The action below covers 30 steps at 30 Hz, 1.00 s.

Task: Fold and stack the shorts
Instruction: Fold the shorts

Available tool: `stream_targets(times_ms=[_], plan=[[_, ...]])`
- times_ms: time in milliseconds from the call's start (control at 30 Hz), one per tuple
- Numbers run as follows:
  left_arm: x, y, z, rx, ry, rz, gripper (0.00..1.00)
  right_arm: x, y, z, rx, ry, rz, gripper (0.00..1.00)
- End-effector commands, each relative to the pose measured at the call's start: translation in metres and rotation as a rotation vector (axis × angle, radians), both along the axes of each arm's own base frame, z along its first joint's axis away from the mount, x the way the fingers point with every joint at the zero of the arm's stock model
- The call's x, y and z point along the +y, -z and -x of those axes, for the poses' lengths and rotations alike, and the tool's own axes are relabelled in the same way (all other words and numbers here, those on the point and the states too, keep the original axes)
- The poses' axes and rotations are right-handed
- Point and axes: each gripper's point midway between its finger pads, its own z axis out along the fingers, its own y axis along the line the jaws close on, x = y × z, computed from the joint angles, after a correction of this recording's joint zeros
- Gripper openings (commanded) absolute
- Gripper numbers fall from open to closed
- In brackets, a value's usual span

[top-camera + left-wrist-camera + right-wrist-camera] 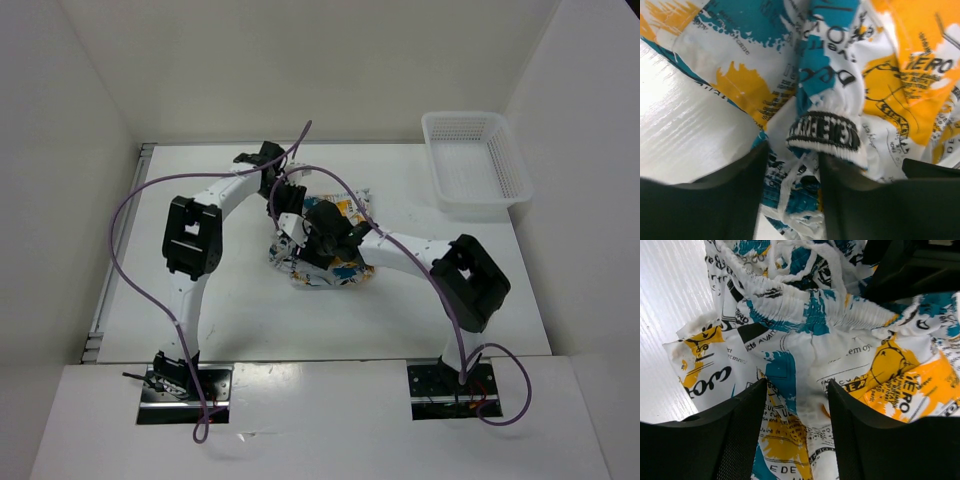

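The shorts (347,272) lie crumpled at the middle of the table, white with teal, yellow-orange and black print. Both grippers are down on them, close together. My left gripper (285,237) is closing on the shorts (740,70): bunched cloth and white drawstrings fill the narrow gap at the gripper (792,172), and the black-lettered waistband (824,134) drapes over the right finger. My right gripper (316,238) is closing on a puckered fold of the shorts (805,345), its fingers (797,407) on either side. The arms hide most of the garment from above.
A white plastic mesh basket (468,118) stands at the back right of the white table (200,300). White walls close in the table on the left, back and right. Purple cables loop over both arms.
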Motion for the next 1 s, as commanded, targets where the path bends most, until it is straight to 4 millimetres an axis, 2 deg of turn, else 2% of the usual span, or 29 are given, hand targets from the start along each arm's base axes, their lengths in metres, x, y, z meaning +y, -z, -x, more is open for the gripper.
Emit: stream_targets(times_ms=[0,33,67,100,167,233,267,300,333,433,467,533,567,600,633,667,733,767,833,867,900,933,967], plan=[[-0.001,-0.001,-0.012,-0.042,0.015,-0.013,0.48,0.010,0.008,-0.002,-0.004,-0.027,-0.024,0.59],[-0.001,-0.001,-0.012,-0.042,0.015,-0.013,0.43,0.010,0.008,-0.002,-0.004,-0.028,-0.024,0.59],[-0.001,0.003,-0.011,-0.033,0.015,-0.016,0.32,0.010,0.008,-0.002,-0.004,-0.028,-0.024,0.59],[-0.002,0.000,-0.014,-0.044,0.015,-0.013,0.27,0.009,0.013,-0.002,0.003,-0.028,-0.017,0.58],[-0.003,-0.005,-0.013,-0.050,0.018,-0.002,0.18,0.009,0.014,-0.007,-0.016,-0.013,-0.014,0.37],[-0.006,-0.024,-0.016,-0.088,0.021,0.020,0.06,0.007,0.010,-0.013,-0.040,0.010,-0.004,0.20],[-0.006,-0.032,-0.017,-0.104,0.021,0.025,0.04,0.009,-0.002,-0.017,-0.069,0.010,-0.014,0.09],[-0.003,-0.042,-0.019,-0.119,0.014,0.038,0.03,0.007,-0.005,-0.017,-0.074,0.003,-0.010,0.06],[-0.003,-0.058,-0.019,-0.152,0.014,0.049,0.01,0.007,-0.021,-0.018,-0.104,-0.010,-0.020,0.04],[0.004,-0.091,-0.021,-0.205,0.002,0.082,0.00,0.000,-0.036,-0.007,-0.098,-0.040,-0.009,0.02],[0.008,-0.094,-0.017,-0.188,-0.003,0.086,0.00,0.000,-0.051,-0.002,-0.108,-0.065,-0.031,0.01],[0.010,-0.101,-0.011,-0.182,-0.003,0.085,0.00,-0.010,-0.052,0.010,-0.095,-0.089,-0.008,0.01],[0.012,-0.096,-0.004,-0.148,-0.003,0.075,0.00,-0.011,-0.065,0.015,-0.117,-0.121,-0.024,0.01],[0.013,-0.095,0.001,-0.135,-0.003,0.071,0.00,-0.017,-0.061,0.023,-0.104,-0.145,-0.006,0.01],[0.017,-0.082,0.009,-0.094,-0.007,0.050,0.00,-0.017,-0.073,0.027,-0.136,-0.186,-0.024,0.01],[0.020,-0.079,0.013,-0.085,-0.012,0.035,0.00,-0.020,-0.072,0.033,-0.132,-0.204,-0.018,0.01],[0.026,-0.067,0.020,-0.050,-0.020,0.003,0.06,-0.028,-0.059,0.047,-0.107,-0.257,0.006,0.01],[0.027,-0.056,0.025,-0.019,-0.019,-0.006,0.07,-0.027,-0.052,0.058,-0.100,-0.313,0.015,0.01],[0.031,-0.049,0.027,0.009,-0.025,0.000,0.07,-0.029,-0.040,0.068,-0.080,-0.352,0.031,0.02],[0.028,-0.050,0.029,0.015,-0.018,0.020,0.08,-0.027,-0.034,0.076,-0.068,-0.370,0.040,0.04],[0.028,-0.047,0.034,0.038,-0.016,0.022,0.08,-0.028,-0.019,0.080,-0.051,-0.391,0.064,0.05],[0.029,-0.047,0.038,0.055,-0.016,0.017,0.10,-0.021,-0.020,0.080,-0.067,-0.401,0.052,0.05],[0.028,-0.047,0.042,0.072,-0.013,0.023,0.10,-0.023,-0.016,0.079,-0.071,-0.395,0.058,0.07]])
